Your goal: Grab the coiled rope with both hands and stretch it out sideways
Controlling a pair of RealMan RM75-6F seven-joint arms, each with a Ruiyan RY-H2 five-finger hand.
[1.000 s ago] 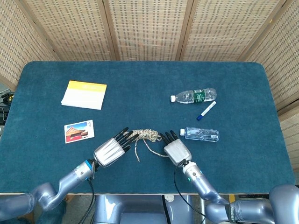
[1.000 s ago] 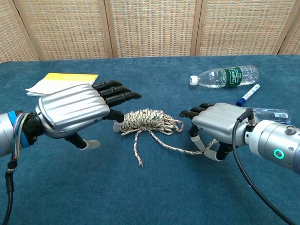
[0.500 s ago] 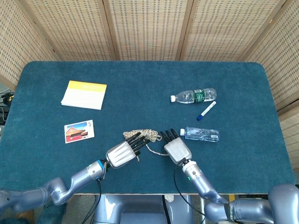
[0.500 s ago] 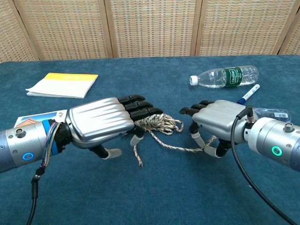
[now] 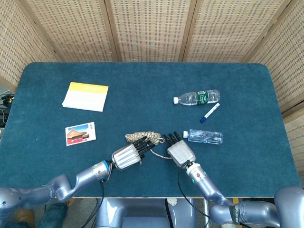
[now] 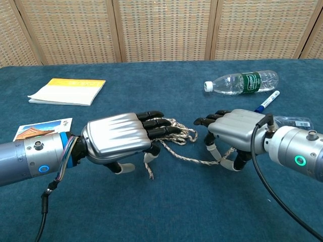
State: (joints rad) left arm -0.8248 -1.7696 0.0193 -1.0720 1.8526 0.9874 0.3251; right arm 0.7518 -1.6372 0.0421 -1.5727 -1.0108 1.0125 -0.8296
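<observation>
The speckled beige coiled rope [image 6: 169,132], light, limp and loosely bundled, lies on the blue surface [image 6: 166,212] between the hands, left hand [image 6: 118,139] covering it, right hand [image 6: 232,130] curled over its tail, neither grip confirmable.

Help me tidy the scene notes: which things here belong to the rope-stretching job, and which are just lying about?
Belong to the job:
coiled rope
left robot hand, lying over the coil
right robot hand, by the rope's loose strand

Just lying about:
yellow booklet
postcard
green-label bottle
clear bottle
marker pen
</observation>
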